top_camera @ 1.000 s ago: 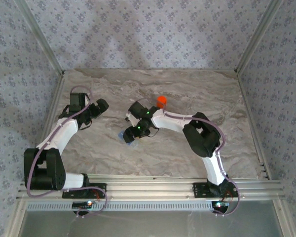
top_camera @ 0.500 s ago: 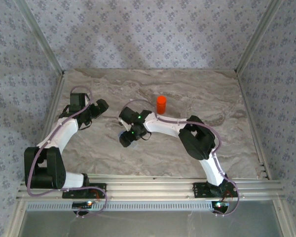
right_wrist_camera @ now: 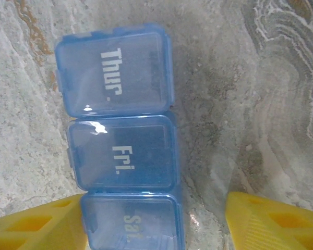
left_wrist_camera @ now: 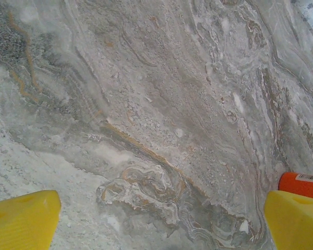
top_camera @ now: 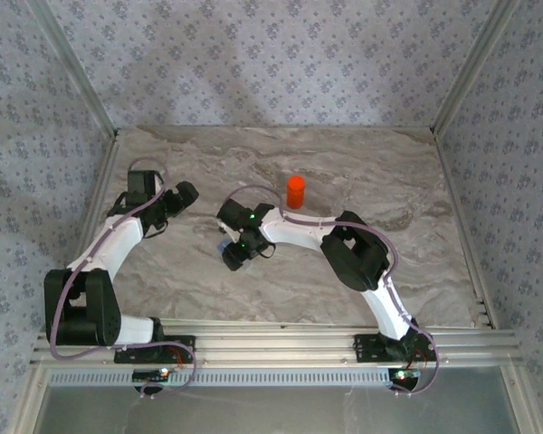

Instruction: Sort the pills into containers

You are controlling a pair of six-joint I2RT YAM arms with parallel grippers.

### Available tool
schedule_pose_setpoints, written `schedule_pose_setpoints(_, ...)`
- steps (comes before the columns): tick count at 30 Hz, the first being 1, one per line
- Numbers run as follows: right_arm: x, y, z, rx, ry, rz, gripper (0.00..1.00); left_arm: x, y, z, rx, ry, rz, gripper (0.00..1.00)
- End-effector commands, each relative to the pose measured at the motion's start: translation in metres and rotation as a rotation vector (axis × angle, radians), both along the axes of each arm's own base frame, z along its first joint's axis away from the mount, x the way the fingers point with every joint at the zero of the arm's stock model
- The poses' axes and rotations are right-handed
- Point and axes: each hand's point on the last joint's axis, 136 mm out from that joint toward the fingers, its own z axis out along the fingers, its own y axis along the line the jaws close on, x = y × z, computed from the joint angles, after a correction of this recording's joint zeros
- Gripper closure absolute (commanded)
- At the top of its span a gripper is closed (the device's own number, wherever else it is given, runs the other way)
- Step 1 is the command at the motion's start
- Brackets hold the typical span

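A blue translucent pill box point(right_wrist_camera: 120, 156) lies on the marble, its lids marked Thur., Fri. and Sat. all closed. My right gripper point(right_wrist_camera: 151, 229) is open and points down over it. The Sat. compartment point(right_wrist_camera: 130, 224) sits between the yellow fingers point(right_wrist_camera: 36, 226), against the left one and with a gap to the right one. In the top view the right gripper point(top_camera: 236, 253) covers the box. The orange bottle point(top_camera: 295, 191) stands upright behind it, and its side point(left_wrist_camera: 301, 183) peeks past my left gripper point(left_wrist_camera: 159, 221), which is open over bare marble. No pills are in view.
The left gripper point(top_camera: 185, 195) hovers at the table's left side, near the patterned side wall point(top_camera: 36, 181). A metal rail point(top_camera: 281, 348) runs along the near edge by the arm bases. Marble table point(top_camera: 380, 172) stretches to the right and back.
My right arm swung a little left and lowered over the blue box, and its jaws have narrowed. The orange bottle now shows in full. The left arm has not moved.
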Motion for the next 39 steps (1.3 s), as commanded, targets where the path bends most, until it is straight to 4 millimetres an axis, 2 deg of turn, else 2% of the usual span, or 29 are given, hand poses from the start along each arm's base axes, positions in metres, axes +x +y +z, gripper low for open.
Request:
schedule_pose_setpoints(1,-0.005,-0.001,-0.011,-0.033,0.011,0.026,0.33,0.002,0.0,0.004,-0.028,-0.013,-0.002,0.0)
schedule_pose_setpoints(7,-0.011,-0.004,-0.013,-0.054,-0.005,0.043,0.36,0.004,0.005,0.014,-0.064,-0.065,0.05,0.0)
schedule_pose_setpoints(12,-0.018,-0.007,-0.015,-0.092,-0.035,0.073,0.31,0.004,0.007,0.015,-0.085,-0.07,0.082,0.0)
schedule_pose_setpoints(18,-0.024,-0.01,-0.019,-0.118,-0.05,0.084,0.34,0.002,0.005,0.015,-0.106,-0.083,0.086,0.0)
schedule_pose_setpoints(21,-0.026,-0.013,-0.022,-0.136,-0.063,0.088,0.38,0.001,0.004,0.018,-0.111,-0.107,0.08,0.0)
schedule_pose_setpoints(26,-0.03,-0.018,-0.022,-0.135,-0.048,0.044,0.53,-0.001,0.0,0.026,-0.13,-0.152,0.059,0.0)
schedule_pose_setpoints(31,-0.018,-0.015,0.003,-0.028,0.005,-0.013,0.67,-0.001,-0.014,0.031,-0.195,-0.155,-0.005,0.06)
schedule_pose_setpoints(39,0.012,-0.02,0.054,0.179,0.073,-0.121,0.68,-0.004,-0.049,0.032,-0.333,-0.117,-0.134,0.16)
